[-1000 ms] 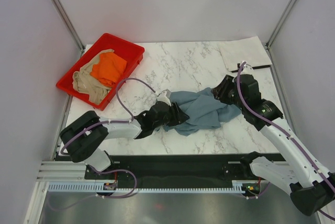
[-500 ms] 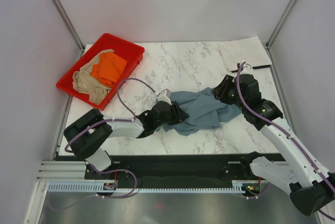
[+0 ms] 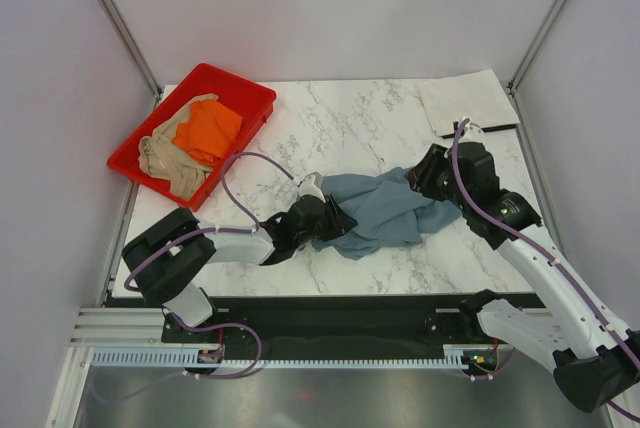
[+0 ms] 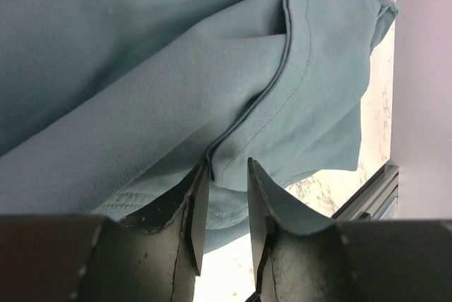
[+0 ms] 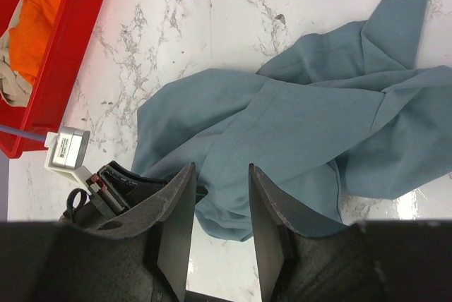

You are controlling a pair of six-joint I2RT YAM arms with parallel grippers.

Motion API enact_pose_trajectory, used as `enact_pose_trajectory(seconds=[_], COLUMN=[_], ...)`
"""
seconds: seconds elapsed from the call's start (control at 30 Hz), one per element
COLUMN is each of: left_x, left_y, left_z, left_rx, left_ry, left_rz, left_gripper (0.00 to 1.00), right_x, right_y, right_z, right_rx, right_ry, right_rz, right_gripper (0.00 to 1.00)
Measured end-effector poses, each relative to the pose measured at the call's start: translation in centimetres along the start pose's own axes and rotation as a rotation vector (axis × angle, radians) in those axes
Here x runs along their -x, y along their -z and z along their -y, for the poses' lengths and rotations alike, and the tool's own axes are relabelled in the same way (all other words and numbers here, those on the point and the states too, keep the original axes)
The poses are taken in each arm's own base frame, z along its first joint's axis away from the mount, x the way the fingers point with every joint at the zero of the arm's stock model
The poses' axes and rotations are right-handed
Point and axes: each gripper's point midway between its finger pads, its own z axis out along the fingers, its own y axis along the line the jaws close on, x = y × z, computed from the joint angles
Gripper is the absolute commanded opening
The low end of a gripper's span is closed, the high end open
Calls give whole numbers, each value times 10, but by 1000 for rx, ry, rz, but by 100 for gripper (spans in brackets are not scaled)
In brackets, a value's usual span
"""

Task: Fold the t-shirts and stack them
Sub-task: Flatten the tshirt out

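The slate blue-grey t-shirt [image 3: 385, 210] lies crumpled on the marble table [image 3: 350, 128] between the arms. My left gripper [image 3: 342, 220] is low at the shirt's left edge, its fingers slightly apart with a stitched hem [image 4: 233, 150] between the tips [image 4: 227, 169]. My right gripper [image 3: 422, 182] is open and empty above the shirt's right side [image 5: 219, 196]; the shirt [image 5: 304, 125] spreads below it. The orange t-shirt [image 3: 207, 129] and the tan-beige t-shirt [image 3: 165, 160] lie in the red tray [image 3: 250, 98]. The pale off-white t-shirt [image 3: 468, 100] lies flat at the back right.
The red tray stands at the table's back left corner and also shows in the right wrist view [image 5: 81, 41]. Grey walls and metal posts close in the table on three sides. A black rail [image 3: 330, 313] runs along the near edge.
My left gripper has edged slightly left and back along the shirt's edge, and its arm has shifted. The right arm and the shirt have barely moved.
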Motion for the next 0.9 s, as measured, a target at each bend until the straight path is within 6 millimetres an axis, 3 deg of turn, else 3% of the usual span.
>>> enact_pose_trajectory(seconds=[0.13, 0.33, 0.47, 0.57, 0.67, 0.73, 0.9], left_x=[-1, -3, -2, 8, 38, 65, 172], left_y=[-3, -4, 0, 14, 35, 62, 158], left_z=[-1, -3, 2, 15, 37, 39, -8], left_rx=[6, 12, -2, 9, 32, 40, 173], left_ry=[-1, 5, 5, -20, -64, -79, -93], left_rz=[-4, -8, -15, -24, 20, 77, 384], left_gripper=[32, 3, 2, 2, 2, 2, 2], right_x=[0, 0, 0, 3, 19, 34, 46], right_y=[1, 2, 0, -7, -13, -15, -20], right_z=[0, 1, 3, 11, 18, 19, 30], right_rx=[0, -1, -17, -57, -107, -126, -175], right_ry=[0, 6, 9, -1, -21, -30, -47], right_rz=[1, 0, 2, -11, -6, 14, 40], right_gripper=[44, 44, 44, 45, 48, 50, 54])
